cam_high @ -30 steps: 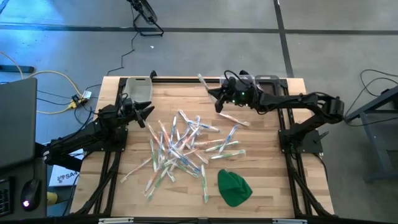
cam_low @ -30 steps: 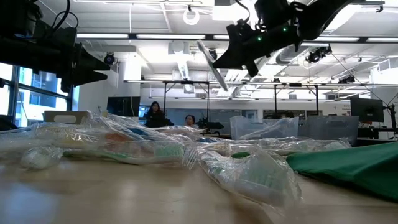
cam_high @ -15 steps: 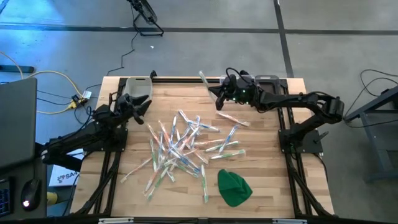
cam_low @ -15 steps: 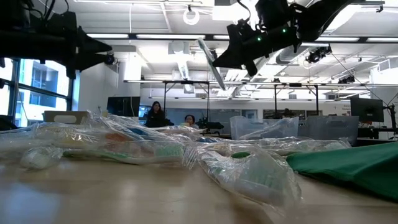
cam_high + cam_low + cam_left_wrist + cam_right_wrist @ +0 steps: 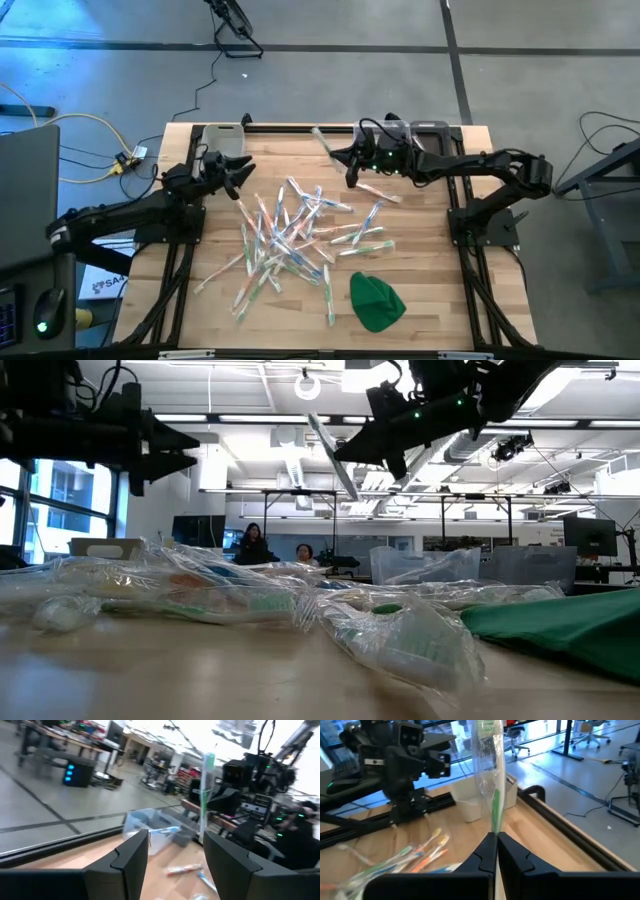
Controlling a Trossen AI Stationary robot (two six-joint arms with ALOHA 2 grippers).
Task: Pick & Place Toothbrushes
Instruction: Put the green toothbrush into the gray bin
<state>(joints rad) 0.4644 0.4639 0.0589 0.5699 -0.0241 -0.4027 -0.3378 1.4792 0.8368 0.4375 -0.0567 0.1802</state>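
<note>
Overhead, your right gripper (image 5: pixel 349 160) clamped on a clear-wrapped green toothbrush (image 5: pixel 327 142), left gripper (image 5: pixel 237 174) part open, empty.

light: bright ceiling strips | glare: windows | blur: left wrist view, perhaps motion

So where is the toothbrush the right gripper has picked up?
The wrapped toothbrush is pinched in the shut right gripper, raised above the table's far edge in the high view, between the two clear bins and beyond the pile of toothbrushes.
</note>
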